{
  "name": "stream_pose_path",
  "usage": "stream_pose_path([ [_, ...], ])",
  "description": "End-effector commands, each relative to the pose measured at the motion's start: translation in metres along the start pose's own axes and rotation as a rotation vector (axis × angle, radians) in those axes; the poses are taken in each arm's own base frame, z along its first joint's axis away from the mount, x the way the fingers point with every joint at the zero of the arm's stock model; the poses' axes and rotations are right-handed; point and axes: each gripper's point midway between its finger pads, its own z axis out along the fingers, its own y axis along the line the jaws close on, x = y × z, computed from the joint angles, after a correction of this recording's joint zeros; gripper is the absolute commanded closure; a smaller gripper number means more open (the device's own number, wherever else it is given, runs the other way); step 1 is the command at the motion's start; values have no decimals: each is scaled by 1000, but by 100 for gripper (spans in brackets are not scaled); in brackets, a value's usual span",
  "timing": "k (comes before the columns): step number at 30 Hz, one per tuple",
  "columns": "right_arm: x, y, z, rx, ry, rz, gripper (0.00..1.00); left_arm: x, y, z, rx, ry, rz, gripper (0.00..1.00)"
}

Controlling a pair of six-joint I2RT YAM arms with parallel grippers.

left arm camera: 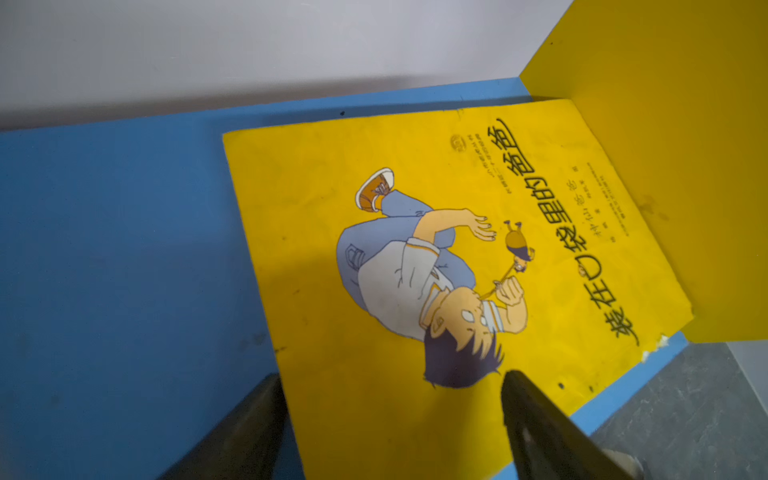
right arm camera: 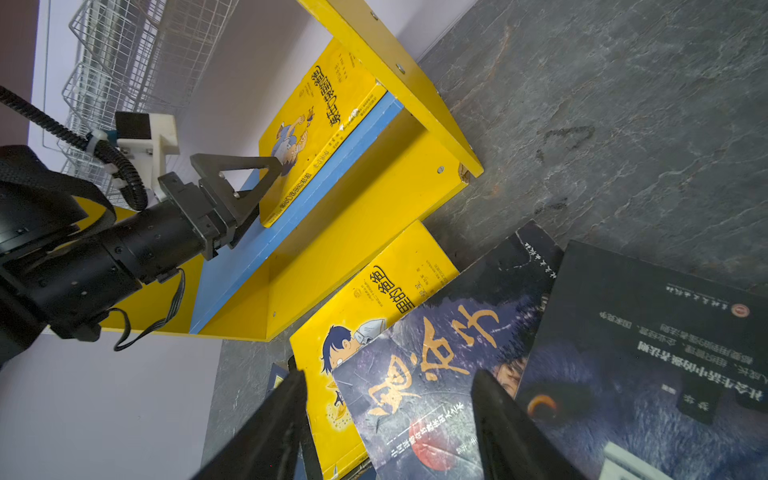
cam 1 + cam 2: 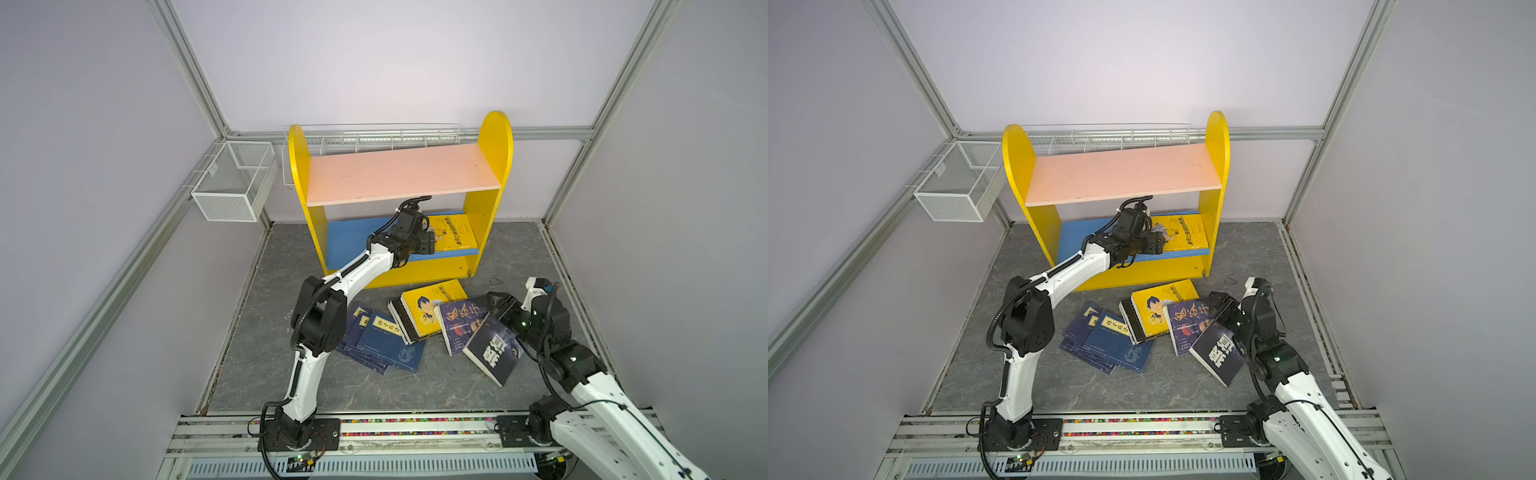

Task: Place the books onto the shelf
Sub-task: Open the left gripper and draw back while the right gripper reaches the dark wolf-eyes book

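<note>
A: Wrist view, left tool: only two blurred finger ends show; the rest runs off the edge. So does one corner of the shelved yellow book.
B: In both top views that tool covers the book's left part; its tips sit behind its own wrist.
A: The navy books: stack's left side is behind the left arm at the elbow. Count unsure.
B: The right tool: fingers cropped. The black book is cropped too, small print unreadable.
A: Under the loose yellow book, a lower book shows only its edge.
B: From above, the black book overlaps the purple book. Whether it leans on the tool or the surface: cannot tell.
</note>
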Motion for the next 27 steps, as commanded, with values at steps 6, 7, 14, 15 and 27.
stream_pose_path([
  [6,5,-78,-23,343,-49,126,21,-21,6,-60,-33,-158,-44,0],
  [7,11,-99,-31,440,-36,159,17,-21,5,-68,-38,-178,-43,0],
  [14,57,-161,-41,640,104,333,7,20,-33,-111,15,-160,29,0],
  [15,64,-164,-38,630,120,359,7,34,-49,-111,46,-130,65,0],
  [27,103,-171,-18,522,277,450,8,199,-166,-74,354,228,415,8],
])
